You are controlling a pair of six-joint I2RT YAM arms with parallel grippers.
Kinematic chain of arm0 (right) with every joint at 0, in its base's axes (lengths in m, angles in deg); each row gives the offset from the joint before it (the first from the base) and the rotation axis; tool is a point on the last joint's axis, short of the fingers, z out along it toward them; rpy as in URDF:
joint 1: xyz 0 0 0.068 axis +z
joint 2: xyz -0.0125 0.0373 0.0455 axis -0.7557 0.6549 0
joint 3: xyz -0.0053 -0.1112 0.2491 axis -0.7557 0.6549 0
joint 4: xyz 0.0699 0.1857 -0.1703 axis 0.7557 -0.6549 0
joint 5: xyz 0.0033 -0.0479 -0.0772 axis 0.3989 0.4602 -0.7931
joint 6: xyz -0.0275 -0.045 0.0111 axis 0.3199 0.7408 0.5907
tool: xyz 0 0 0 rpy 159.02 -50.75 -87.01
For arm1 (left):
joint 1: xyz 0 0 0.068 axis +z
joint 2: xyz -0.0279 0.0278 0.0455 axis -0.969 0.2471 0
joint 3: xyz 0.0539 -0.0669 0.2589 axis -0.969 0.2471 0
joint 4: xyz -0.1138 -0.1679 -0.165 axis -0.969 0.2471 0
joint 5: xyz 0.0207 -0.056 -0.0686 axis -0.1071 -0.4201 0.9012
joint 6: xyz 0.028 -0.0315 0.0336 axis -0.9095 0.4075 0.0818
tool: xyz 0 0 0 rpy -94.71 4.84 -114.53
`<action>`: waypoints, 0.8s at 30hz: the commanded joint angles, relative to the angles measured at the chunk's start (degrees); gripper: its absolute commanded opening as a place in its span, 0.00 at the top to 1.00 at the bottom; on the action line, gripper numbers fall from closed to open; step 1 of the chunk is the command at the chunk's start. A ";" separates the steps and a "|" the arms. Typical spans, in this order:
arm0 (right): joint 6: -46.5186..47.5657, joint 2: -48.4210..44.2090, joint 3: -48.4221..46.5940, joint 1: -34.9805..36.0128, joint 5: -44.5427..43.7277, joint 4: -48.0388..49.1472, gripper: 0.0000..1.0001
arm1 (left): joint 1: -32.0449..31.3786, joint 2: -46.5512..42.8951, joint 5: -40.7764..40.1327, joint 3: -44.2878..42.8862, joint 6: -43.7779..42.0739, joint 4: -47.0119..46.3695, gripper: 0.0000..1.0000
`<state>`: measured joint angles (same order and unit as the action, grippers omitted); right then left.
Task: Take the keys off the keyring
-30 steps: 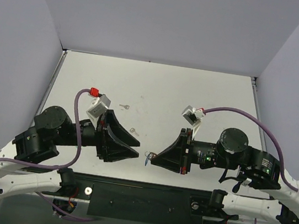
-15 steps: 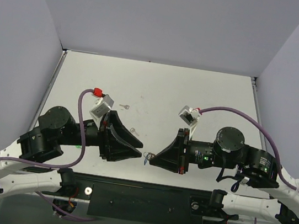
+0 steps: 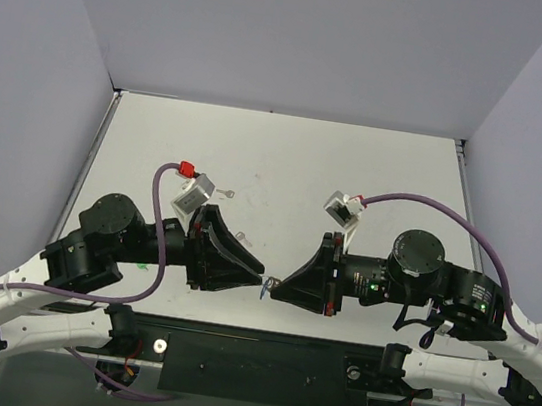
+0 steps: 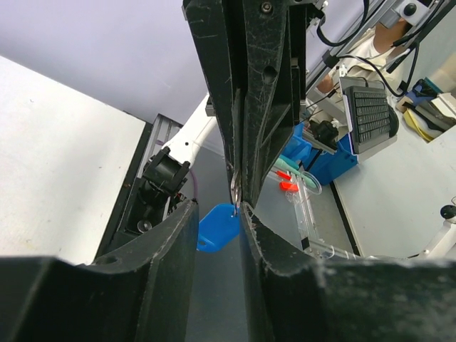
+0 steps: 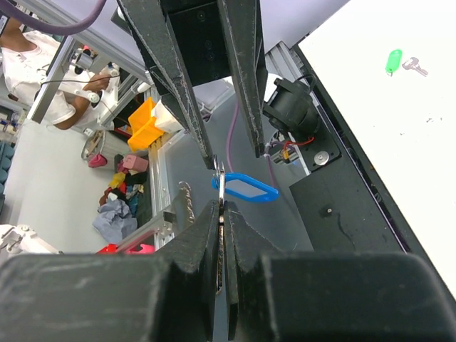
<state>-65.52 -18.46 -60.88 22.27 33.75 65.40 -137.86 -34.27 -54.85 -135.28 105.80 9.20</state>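
My right gripper [image 5: 222, 208] is shut on the thin metal keyring [image 5: 221, 179], held edge-on in the air above the table's near edge. A blue plastic tag [image 5: 244, 189] hangs from the ring. My left gripper [image 4: 217, 211] faces it tip to tip, jaws apart by about a finger's width. The blue tag [image 4: 217, 226] shows in that gap, just beyond the fingertips. From above, the two grippers [image 3: 262, 283] [image 3: 273, 286] almost meet, with the tag [image 3: 266, 290] a speck between them. I cannot tell whether the left fingers touch the ring.
Two small loose keys [image 3: 227, 195] [image 3: 242, 236] lie on the white table [image 3: 357, 165] behind the left arm. A green tag [image 5: 393, 60] with a silvery key [image 5: 415, 67] rests on the table too. Grey walls close in the left, right and back sides.
The left arm has slid right until its tips reach the right gripper's tips, and its jaws have narrowed. The right gripper has stayed shut and almost still.
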 commanded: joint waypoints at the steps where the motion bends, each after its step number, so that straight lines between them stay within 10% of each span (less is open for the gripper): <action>1: 0.66 0.20 -2.04 0.72 -0.59 1.88 1.00 | -0.23 -0.02 1.04 0.21 1.12 -4.61 0.63; 24: 0.84 1.17 -3.79 1.86 -1.38 1.44 1.00 | -0.23 -0.89 0.43 2.15 2.09 -5.84 1.00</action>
<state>-65.48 -17.50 -61.78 23.40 32.59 64.52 -137.89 -34.57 -53.63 -133.62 108.01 5.50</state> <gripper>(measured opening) 0.007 0.018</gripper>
